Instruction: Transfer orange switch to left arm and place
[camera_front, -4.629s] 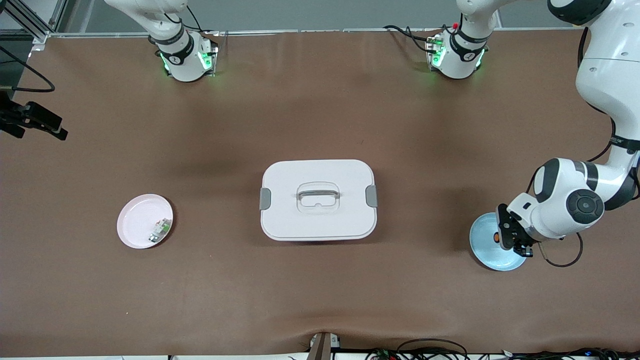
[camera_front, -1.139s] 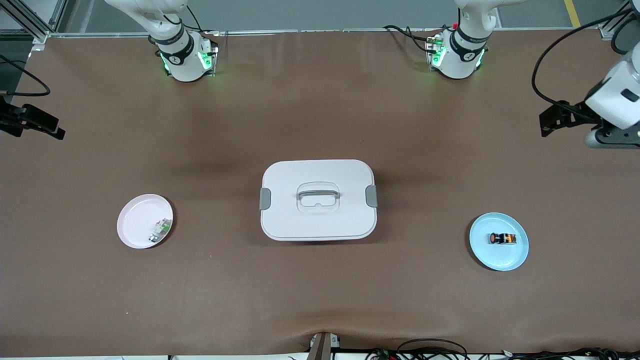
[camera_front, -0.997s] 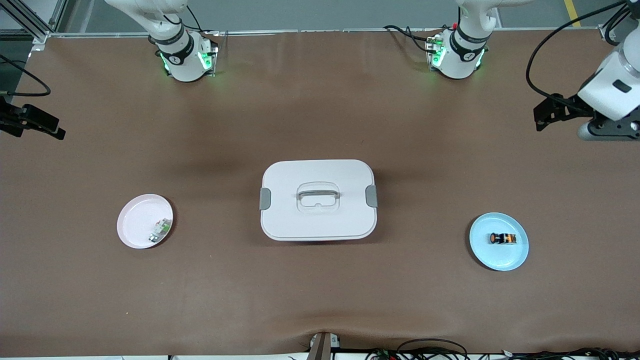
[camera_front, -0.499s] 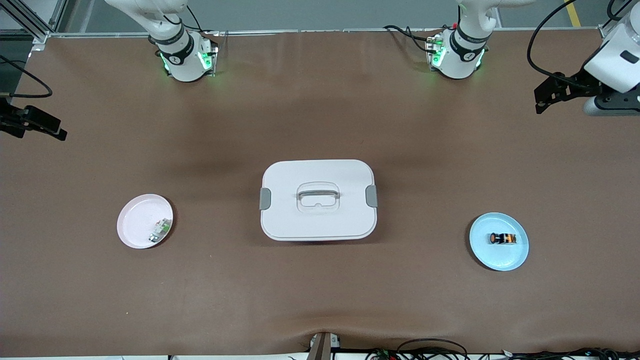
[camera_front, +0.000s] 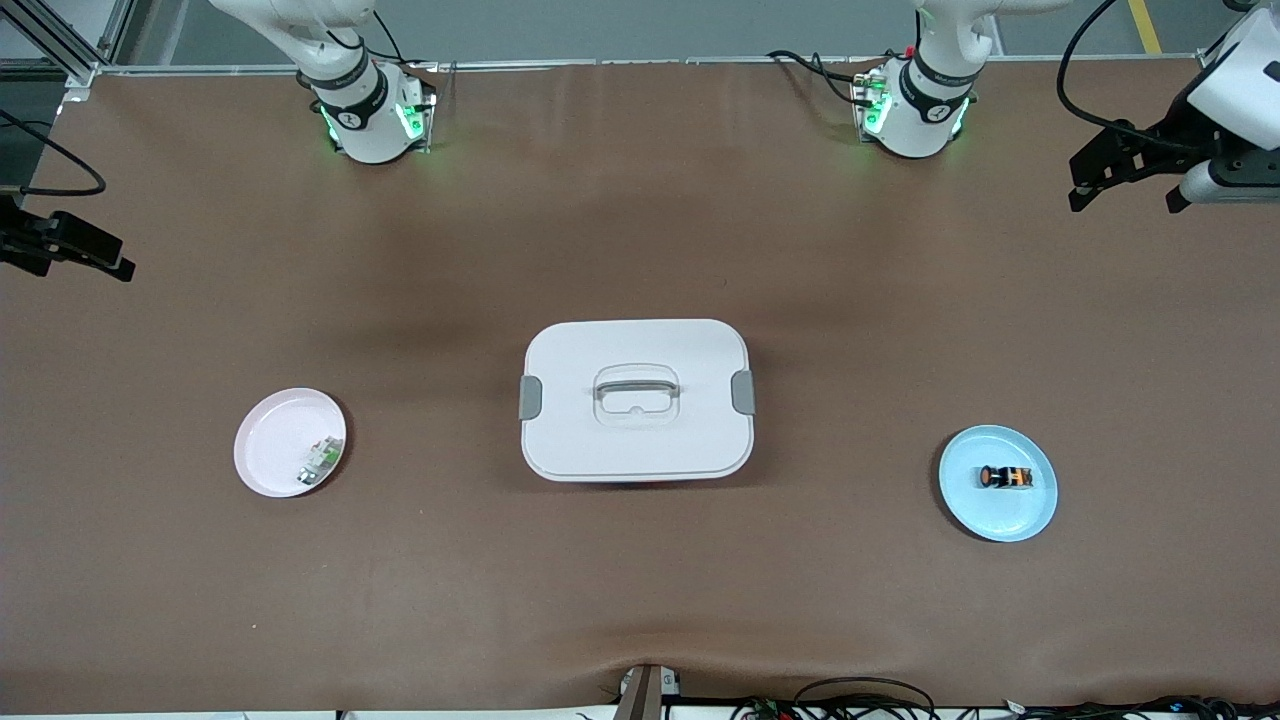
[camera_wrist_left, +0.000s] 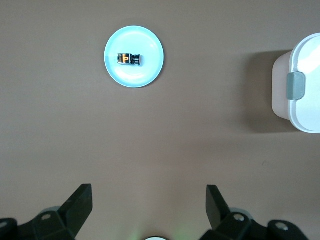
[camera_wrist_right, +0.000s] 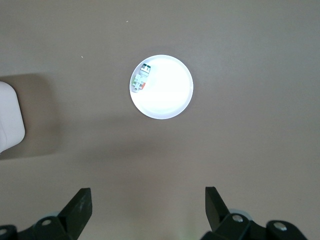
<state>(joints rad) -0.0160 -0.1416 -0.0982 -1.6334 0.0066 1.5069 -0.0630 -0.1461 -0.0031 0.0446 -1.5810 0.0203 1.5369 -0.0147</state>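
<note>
While the orange switch (camera_front: 1005, 478) lies on the blue plate (camera_front: 1000, 520), at three o'clock from the white box (camera_front: 637, 400), left gripper (camera_wrist_left: 149, 210) and right gripper (camera_wrist_right: 148, 210) hang high with fingers spread, holding nothing.

Brown matt table (camera_front: 640, 580) cover, soft-looking, slightly rippled at the camera edge. Large white rounded plastic box (camera_front: 637, 445), smooth, low sheen, grey plastic latches. Round light-blue plate (camera_front: 985, 515), smooth. Round pink plate (camera_front: 265, 450), smooth. My black hand fingers (camera_wrist_left: 80, 202), matt plastic.
</note>
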